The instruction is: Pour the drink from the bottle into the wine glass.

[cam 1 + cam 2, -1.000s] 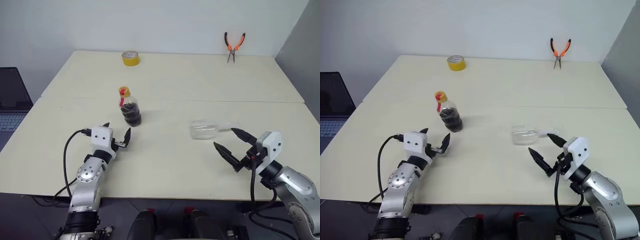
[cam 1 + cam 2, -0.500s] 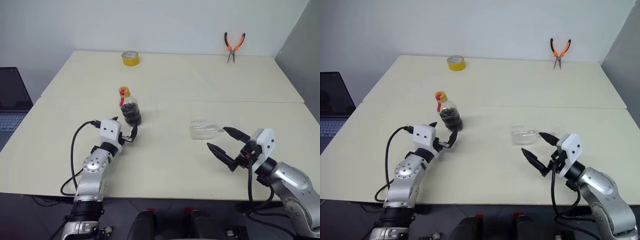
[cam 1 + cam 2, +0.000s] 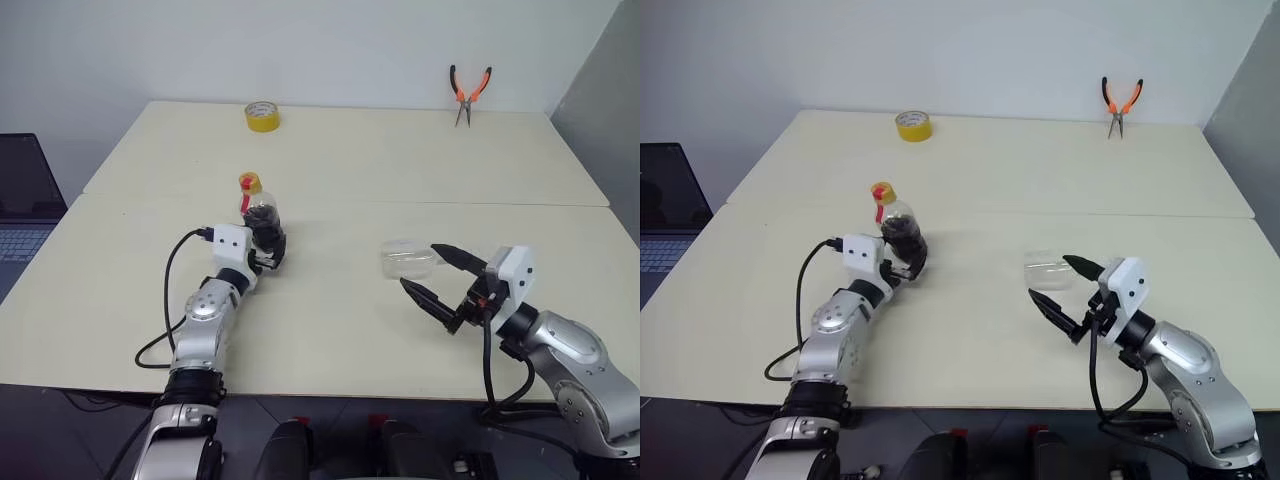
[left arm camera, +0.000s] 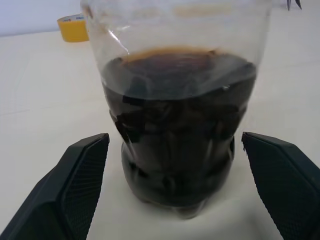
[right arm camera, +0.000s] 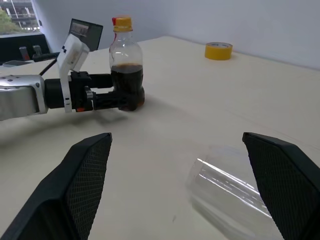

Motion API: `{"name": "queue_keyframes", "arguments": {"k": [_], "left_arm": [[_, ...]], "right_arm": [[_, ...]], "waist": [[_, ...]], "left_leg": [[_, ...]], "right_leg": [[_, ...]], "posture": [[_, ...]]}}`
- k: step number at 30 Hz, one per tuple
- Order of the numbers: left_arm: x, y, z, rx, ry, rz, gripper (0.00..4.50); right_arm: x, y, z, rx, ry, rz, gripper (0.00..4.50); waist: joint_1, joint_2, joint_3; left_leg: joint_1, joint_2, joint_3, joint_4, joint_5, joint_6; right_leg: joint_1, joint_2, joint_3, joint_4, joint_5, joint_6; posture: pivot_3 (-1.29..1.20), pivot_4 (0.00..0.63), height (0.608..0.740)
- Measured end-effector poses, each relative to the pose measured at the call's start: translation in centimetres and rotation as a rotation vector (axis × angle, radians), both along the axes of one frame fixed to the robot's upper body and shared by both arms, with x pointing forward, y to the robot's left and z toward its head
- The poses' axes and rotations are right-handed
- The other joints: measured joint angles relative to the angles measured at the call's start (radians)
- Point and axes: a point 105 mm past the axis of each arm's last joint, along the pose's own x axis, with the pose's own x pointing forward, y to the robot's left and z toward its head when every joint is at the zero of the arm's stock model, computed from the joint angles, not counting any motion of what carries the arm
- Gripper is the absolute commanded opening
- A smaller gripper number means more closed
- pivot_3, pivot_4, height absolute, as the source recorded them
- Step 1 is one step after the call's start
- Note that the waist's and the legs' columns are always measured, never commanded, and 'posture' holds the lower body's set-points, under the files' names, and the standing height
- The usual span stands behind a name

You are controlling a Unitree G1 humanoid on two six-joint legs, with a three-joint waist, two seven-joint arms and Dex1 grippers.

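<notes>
Plainly, the pale bench (image 3: 400, 160) carries everything: the bottle (image 3: 262, 220) stands upright near its middle left, and the wine glass (image 3: 408, 260) lies on its side well apart to the right, its bowl pointing left. Yellow tape roll (image 3: 260, 116) and orange pliers (image 3: 467, 90) sit at the far edge, out of the way. At the bottle, the left gripper (image 4: 186, 200) is spread wide with one finger on each side of the rounded lower body, neither touching it in the left wrist view. The step in hand looks like the grasp, and it would go best if the fingers close evenly on the waist of the body, below the drink (image 4: 177, 120) line, so the thin plastic does not buckle or tip. Meanwhile the right gripper (image 3: 432, 272), also wide open, hovers just beside the fallen glass; it will likely need to stand the glass up by the stem before any pouring. The yellow cap (image 3: 248, 182) is on and must come off first.
</notes>
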Motion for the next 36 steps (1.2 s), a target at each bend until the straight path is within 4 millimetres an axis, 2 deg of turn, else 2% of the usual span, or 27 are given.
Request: {"name": "queue_keyframes", "arguments": {"k": [9,17,20,24,26,30,36], "left_arm": [[1.3,-0.4,0.3,-0.015,-0.007,-0.017,4.49],[1.6,-0.7,0.4,-0.016,-0.019,-0.035,4.49],[1.6,-0.7,0.4,-0.014,-0.022,-0.04,3.95],[1.6,-0.9,0.5,0.003,-0.035,-0.042,2.84],[1.4,-1.2,0.6,0.027,-0.042,-0.047,2.58],[0.8,-2.0,0.5,0.047,-0.058,-0.059,2.31],[-0.6,-2.3,0.8,0.082,-0.078,-0.054,2.23]], "right_arm": [[0.1,0.0,0.1,-0.002,-0.003,-0.003,4.5],[0.2,0.0,0.2,-0.005,-0.01,-0.007,4.5],[0.3,0.0,0.2,-0.004,-0.01,-0.009,4.5],[0.5,0.1,0.6,0.005,-0.025,-0.015,4.5],[0.6,0.2,0.7,0.011,-0.029,-0.015,4.5],[0.7,0.1,0.6,0.012,-0.018,-0.021,4.5],[1.5,0.3,0.9,0.036,0.021,-0.067,4.5]], "waist": [[0.0,0.0,0.0],[0.0,0.0,0.0],[0.0,0.0,0.0],[0.0,0.0,0.0],[0.001,0.0,0.0],[0.001,0.0,0.0],[-0.005,0.0,0.0]], "left_leg": [[0.0,0.0,0.0,0.001,0.0,0.0],[0.0,0.0,0.0,0.002,0.0,0.0],[0.0,0.0,0.0,0.002,0.0,0.0],[0.0,0.0,0.0,0.002,0.0,0.0],[0.0,-0.001,0.0,0.002,0.0,0.0],[-0.001,0.0,0.0,0.002,0.0,0.0],[0.0,0.0,0.0,0.002,0.0,0.0]], "right_leg": [[0.001,0.0,0.0,0.0,0.0,0.0],[0.001,0.0,0.0,0.0,0.0,0.0],[0.001,0.0,0.0,0.0,0.0,0.0],[0.001,0.0,0.0,0.0,0.0,0.0],[0.001,0.0,0.0,0.0,0.0,0.0],[0.001,-0.001,0.0,0.0,0.0,0.0],[0.001,-0.001,0.001,0.0,0.0,0.0]], "posture": [[0.0,0.15,0.74],[0.0,0.15,0.74],[0.0,0.15,0.74],[0.0,0.15,0.74],[0.0,0.15,0.74],[0.0,0.15,0.74],[0.0,0.15,0.74]]}}
